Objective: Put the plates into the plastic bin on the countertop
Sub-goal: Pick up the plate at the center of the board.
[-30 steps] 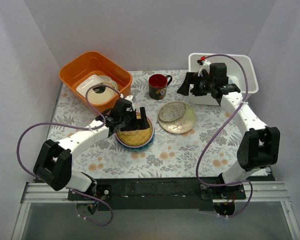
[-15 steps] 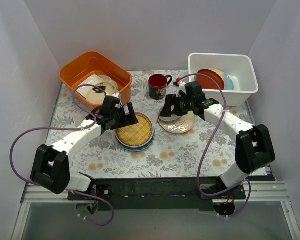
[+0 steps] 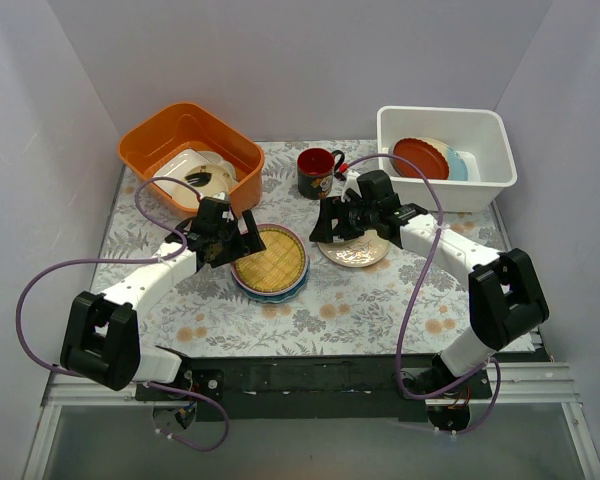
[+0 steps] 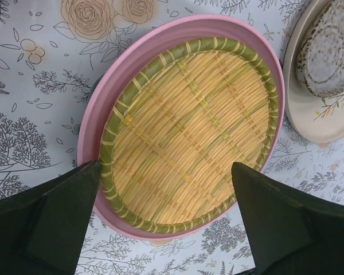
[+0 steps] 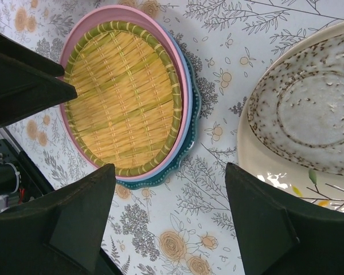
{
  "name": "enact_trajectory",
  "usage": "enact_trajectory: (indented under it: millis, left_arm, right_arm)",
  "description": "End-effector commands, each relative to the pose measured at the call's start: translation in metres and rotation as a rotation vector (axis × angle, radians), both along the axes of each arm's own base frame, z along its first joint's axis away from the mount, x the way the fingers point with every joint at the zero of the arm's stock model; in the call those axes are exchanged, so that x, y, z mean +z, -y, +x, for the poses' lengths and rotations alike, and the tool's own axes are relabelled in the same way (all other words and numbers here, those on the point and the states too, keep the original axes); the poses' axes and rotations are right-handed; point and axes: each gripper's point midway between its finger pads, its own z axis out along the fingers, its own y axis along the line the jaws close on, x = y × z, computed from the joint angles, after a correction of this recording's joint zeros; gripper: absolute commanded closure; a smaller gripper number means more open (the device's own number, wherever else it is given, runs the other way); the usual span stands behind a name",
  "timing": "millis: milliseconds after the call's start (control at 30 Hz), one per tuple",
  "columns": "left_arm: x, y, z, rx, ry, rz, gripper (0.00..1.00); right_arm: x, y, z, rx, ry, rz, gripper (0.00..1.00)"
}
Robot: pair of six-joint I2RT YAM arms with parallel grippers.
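Plates lie on the countertop (image 3: 340, 300) in two piles: a yellow woven-pattern plate (image 4: 189, 132) on a pink plate (image 4: 92, 126) at centre, and a speckled grey plate (image 5: 309, 103) on a cream plate (image 5: 253, 163) at its 3 o'clock, with the plastic bin (image 3: 384, 135) at 1 o'clock. Left gripper (image 4: 165, 169) is open, above the woven plate's left rim; right gripper (image 5: 171, 169) is open and empty between the piles. Expect the woven plate to be light and stiff, the glazed ones heavier, slippery and chip-prone; grip at the raised rim.

The left arm (image 3: 145, 283) and right arm (image 3: 458, 243) have white links, black joints, looping purple cables (image 3: 408, 300) and matte black wedge fingers (image 4: 51, 223).
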Motion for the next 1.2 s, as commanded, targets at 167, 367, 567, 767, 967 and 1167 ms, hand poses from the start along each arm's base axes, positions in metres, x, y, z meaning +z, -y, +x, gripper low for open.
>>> enact_trajectory:
  millis: [167, 367, 567, 767, 967, 1167]
  left_arm:
    - [-0.004, -0.007, -0.002, 0.027, -0.011, 0.018, 0.02]
    - [-0.014, 0.003, -0.007, -0.001, -0.044, -0.026, 0.02]
    - [-0.022, 0.006, -0.012, -0.009, -0.062, -0.048, 0.02]
    - [-0.024, 0.012, -0.015, -0.024, -0.062, -0.082, 0.02]
    - [-0.034, 0.014, -0.017, -0.035, -0.085, -0.089, 0.04]
    - [-0.039, 0.02, -0.018, -0.056, -0.101, -0.111, 0.11]
  right_arm:
    - [-0.001, -0.004, 0.002, 0.001, 0.023, 0.016, 0.17]
    - [-0.011, -0.003, -0.003, 0.008, -0.001, 0.008, 0.16]
    - [-0.02, -0.004, -0.009, 0.019, -0.025, 0.01, 0.16]
    - [-0.029, -0.009, -0.017, 0.041, -0.061, 0.044, 0.17]
    - [-0.033, -0.019, -0.021, 0.065, -0.085, 0.102, 0.18]
    - [-0.036, -0.024, -0.021, 0.079, -0.101, 0.124, 0.2]
